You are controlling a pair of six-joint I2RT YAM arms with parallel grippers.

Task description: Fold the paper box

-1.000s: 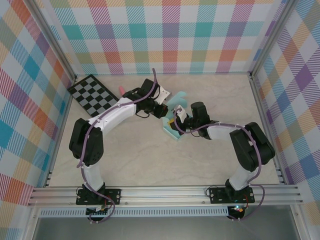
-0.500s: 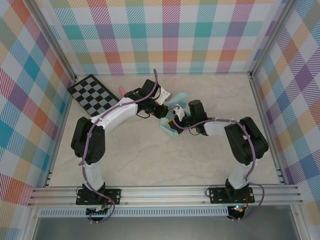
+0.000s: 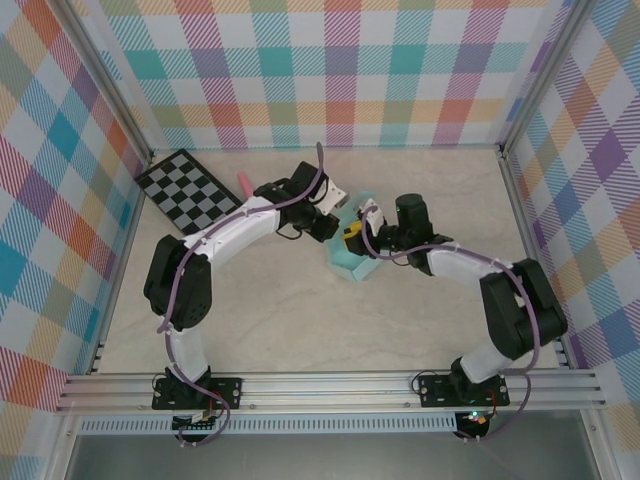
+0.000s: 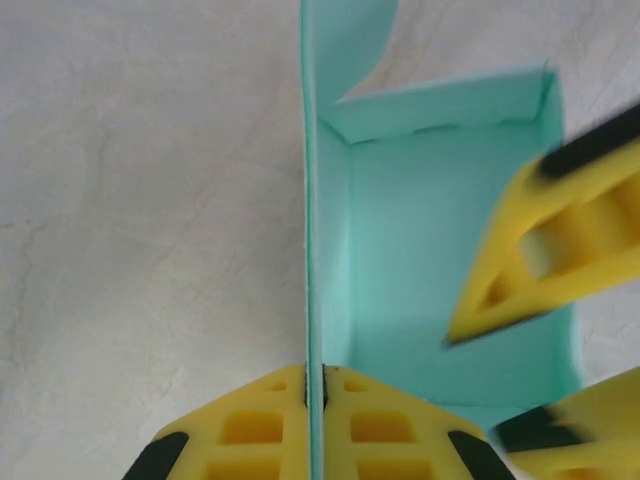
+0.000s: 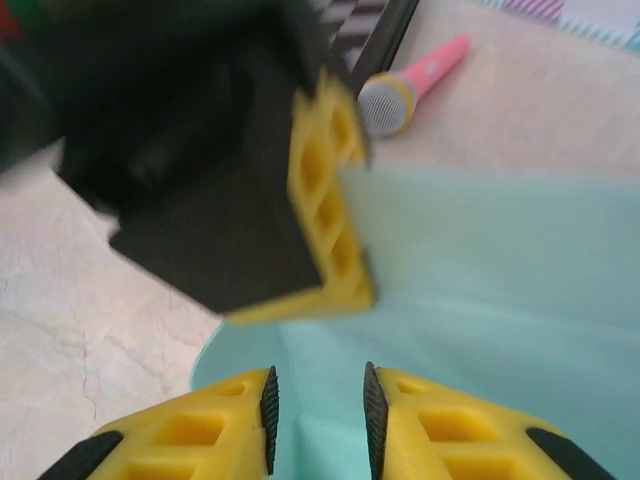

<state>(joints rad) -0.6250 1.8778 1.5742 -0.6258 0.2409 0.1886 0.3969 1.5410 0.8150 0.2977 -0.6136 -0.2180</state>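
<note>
One upright wall of the mint paper box (image 4: pixel 430 200) is being pinched by the left gripper (image 4: pixel 314 385), while the right gripper (image 5: pixel 317 410) is hanging close, jaws slightly apart.

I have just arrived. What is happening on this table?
A mint paper box is being folded in the middle of the table. The left gripper is shut on one upright wall of it. The right gripper is open, its fingers over the box floor. The box is half formed: some walls stand, the top is open.
</note>
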